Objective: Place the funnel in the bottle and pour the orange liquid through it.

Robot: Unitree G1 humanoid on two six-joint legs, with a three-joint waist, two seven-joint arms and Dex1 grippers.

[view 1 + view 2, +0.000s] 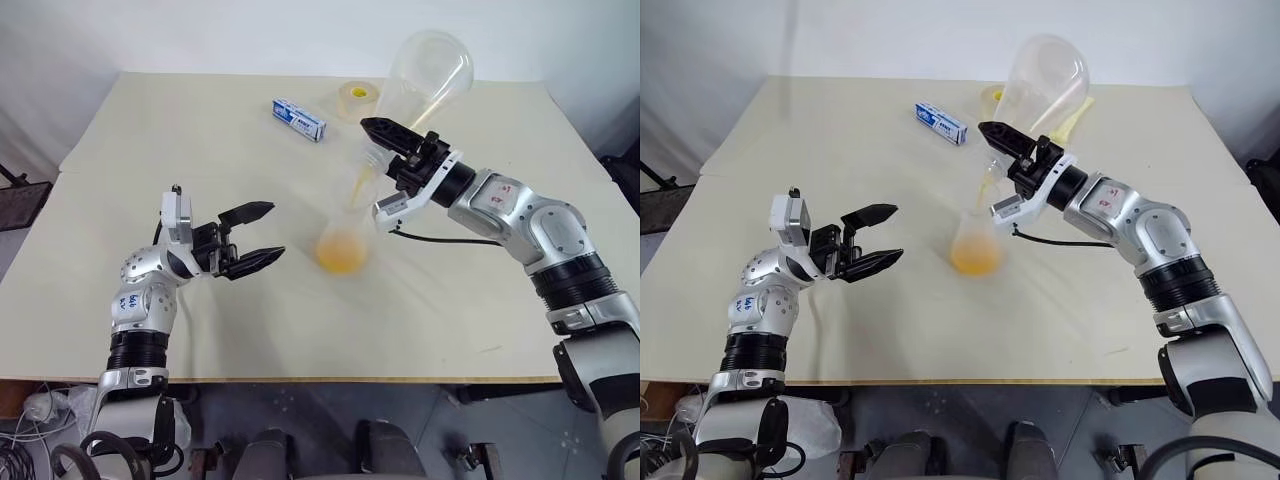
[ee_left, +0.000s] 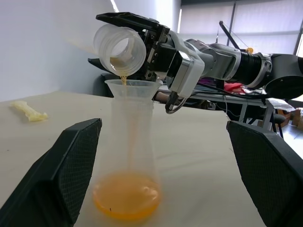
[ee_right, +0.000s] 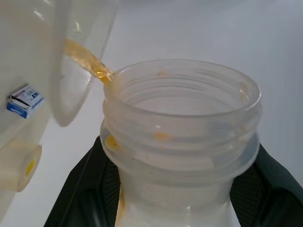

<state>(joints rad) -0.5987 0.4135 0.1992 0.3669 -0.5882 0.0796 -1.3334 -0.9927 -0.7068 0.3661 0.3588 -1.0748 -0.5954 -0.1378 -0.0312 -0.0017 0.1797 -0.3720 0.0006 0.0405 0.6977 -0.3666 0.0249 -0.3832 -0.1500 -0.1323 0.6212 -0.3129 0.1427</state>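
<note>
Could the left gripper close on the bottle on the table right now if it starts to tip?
Probably yes. The left gripper stands open beside the bottle, fingers aimed at it with bare table between. The right gripper and its tilted flask are higher, over the funnel.

Your right pincer (image 1: 1002,140) grips a clear flask (image 1: 1042,85) by the neck, tipped above the funnel (image 1: 983,188) in the bottle (image 1: 975,240). Orange liquid (image 1: 975,260) pools inside. Your left pincer (image 1: 878,238) gapes nearby on the desk's (image 1: 840,130) left.
</note>
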